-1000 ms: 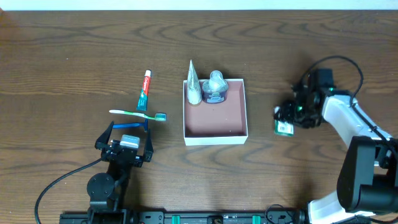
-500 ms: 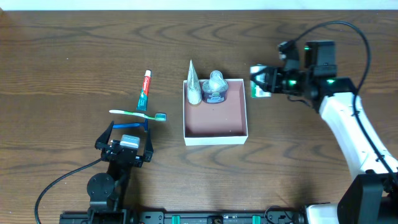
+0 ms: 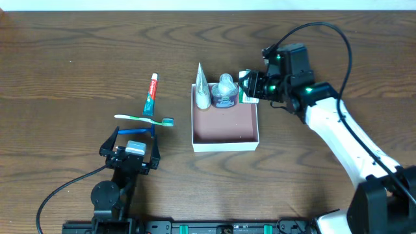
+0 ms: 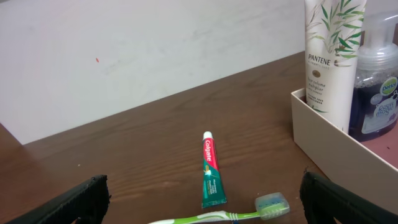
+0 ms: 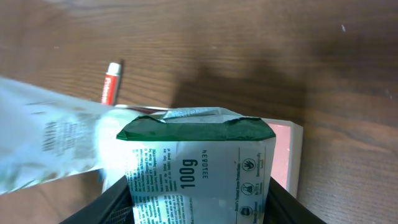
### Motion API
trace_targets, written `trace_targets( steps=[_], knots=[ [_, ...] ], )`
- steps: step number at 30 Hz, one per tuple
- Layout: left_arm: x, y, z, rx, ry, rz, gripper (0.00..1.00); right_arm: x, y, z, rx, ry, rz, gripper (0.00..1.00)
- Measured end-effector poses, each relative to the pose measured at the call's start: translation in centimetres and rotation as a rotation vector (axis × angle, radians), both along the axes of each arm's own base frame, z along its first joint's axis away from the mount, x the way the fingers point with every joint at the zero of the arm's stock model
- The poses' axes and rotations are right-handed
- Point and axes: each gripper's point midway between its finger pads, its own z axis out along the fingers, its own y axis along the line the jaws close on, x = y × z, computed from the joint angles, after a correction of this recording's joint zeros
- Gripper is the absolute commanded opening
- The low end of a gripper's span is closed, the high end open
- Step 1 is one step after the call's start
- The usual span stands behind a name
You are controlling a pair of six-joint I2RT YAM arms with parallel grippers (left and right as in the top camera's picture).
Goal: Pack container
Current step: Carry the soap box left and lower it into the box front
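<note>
The container, a white box with a reddish-brown floor, holds a tall white shampoo tube and a clear pump bottle at its far edge. My right gripper is shut on a green-and-white soap packet and holds it over the container's far right corner. A toothpaste tube and a green toothbrush lie left of the container. My left gripper is open and empty, just short of the toothbrush.
The white container wall stands to the right in the left wrist view, with the shampoo tube and pump bottle inside. The toothpaste lies ahead of the left jaws. A black cable trails at front left.
My right arm has carried the soap packet from the table at the right, up and leftward, to above the container's far right corner. The left arm has not moved.
</note>
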Motion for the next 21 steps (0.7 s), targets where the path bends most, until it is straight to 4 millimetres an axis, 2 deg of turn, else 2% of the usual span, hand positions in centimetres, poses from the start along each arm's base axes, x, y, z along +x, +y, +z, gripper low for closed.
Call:
trace_targets(
  steps=[8,11,13,16,21],
  knots=[
    [0.0,0.0,0.0,0.0,0.0,0.0,0.98,0.3,-0.3,-3.2,-0.045,0.067,-0.032,0.44],
    [0.0,0.0,0.0,0.0,0.0,0.0,0.98,0.3,-0.3,-3.9,-0.054,0.085,-0.036,0.61],
    [0.0,0.0,0.0,0.0,0.0,0.0,0.98,0.4,-0.3,-4.0,-0.051,0.088,-0.039,0.69],
    [0.0,0.0,0.0,0.0,0.0,0.0,0.98,0.5,-0.3,-3.9,-0.051,0.08,-0.038,0.73],
    [0.0,0.0,0.0,0.0,0.0,0.0,0.98,0.5,-0.3,-3.9,-0.051,0.08,-0.037,0.73]
  ],
)
